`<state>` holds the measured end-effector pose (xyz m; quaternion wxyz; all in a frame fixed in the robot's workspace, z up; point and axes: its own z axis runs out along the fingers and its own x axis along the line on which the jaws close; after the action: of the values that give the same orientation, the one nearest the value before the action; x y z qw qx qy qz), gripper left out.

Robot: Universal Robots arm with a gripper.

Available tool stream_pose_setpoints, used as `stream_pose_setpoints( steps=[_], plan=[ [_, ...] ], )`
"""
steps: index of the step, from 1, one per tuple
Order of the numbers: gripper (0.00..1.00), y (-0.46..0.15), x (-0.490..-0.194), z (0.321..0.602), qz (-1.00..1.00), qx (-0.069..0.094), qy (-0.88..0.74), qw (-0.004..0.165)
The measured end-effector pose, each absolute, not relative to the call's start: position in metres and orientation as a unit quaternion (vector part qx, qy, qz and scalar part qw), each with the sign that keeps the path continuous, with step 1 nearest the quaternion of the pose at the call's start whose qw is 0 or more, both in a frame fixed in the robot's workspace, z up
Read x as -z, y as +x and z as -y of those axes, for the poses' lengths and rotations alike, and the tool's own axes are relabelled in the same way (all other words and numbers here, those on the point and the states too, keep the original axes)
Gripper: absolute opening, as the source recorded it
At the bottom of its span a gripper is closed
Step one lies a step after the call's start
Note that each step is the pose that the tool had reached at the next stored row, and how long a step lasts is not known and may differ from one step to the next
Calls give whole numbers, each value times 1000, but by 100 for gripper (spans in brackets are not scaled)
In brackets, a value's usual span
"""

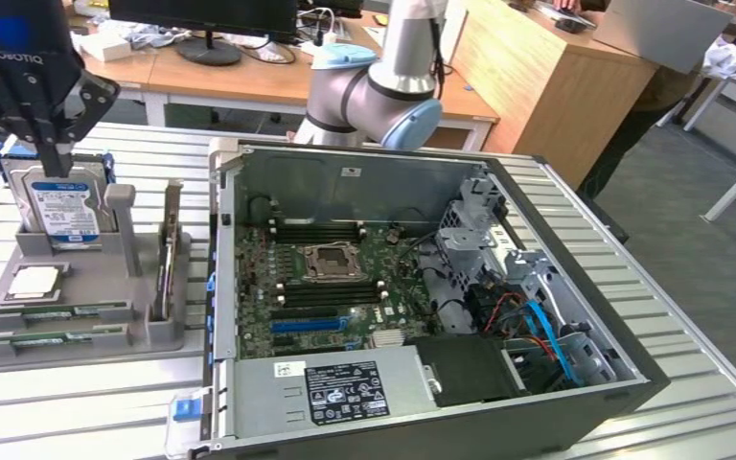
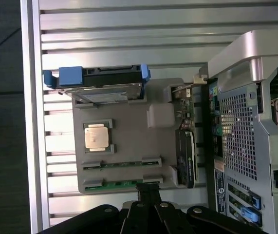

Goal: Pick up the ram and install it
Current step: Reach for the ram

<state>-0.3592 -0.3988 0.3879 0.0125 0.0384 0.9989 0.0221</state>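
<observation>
Two ram sticks lie flat in the front slots of a grey holder [image 1: 150, 335]: one ram [image 1: 68, 311] behind, the other ram [image 1: 38, 338] nearer the table's front edge. The wrist view looks straight down on both, ram [image 2: 121, 164] and ram [image 2: 121, 184]. My black gripper [image 1: 55, 158] hangs well above the holder at the exterior view's left, shut and empty; in the wrist view the gripper [image 2: 148, 192] sits over the holder's edge beside the nearer stick. The open computer case [image 1: 573, 278] shows the motherboard's black slots [image 1: 330, 292].
The holder also carries an upright silver hard drive [image 1: 64, 211], a square CPU chip [image 1: 34, 281] and an upright card [image 1: 164, 273]. The case stands right beside the holder on the slatted metal table [image 1: 87, 402]. Desks and a monitor stand behind.
</observation>
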Motion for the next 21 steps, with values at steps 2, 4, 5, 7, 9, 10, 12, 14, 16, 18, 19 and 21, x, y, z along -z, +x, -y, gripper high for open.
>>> stream_pose_setpoints(
  steps=[2, 4, 5, 7, 9, 10, 12, 14, 16, 18, 19, 21],
  plan=[
    [10, -362, -388, 399, -999, -22, 38, 12],
    [10, -365, -388, 399, -999, -22, 38, 13],
    [10, -367, -388, 399, -999, -22, 38, 12],
    [10, -370, -387, 399, -999, -22, 38, 13],
    [10, -374, -387, 399, -999, -22, 38, 12],
    [10, -375, -387, 399, -999, -22, 38, 13],
    [10, -379, -387, 399, -999, -22, 38, 13],
    [10, -380, -387, 399, -999, -22, 38, 13],
    [10, -380, -387, 399, -999, -22, 38, 13],
    [10, -380, -387, 399, -999, -22, 38, 12],
    [10, -380, -387, 399, -999, -22, 38, 13],
    [10, -380, -387, 399, -999, -22, 38, 12]
  ],
)
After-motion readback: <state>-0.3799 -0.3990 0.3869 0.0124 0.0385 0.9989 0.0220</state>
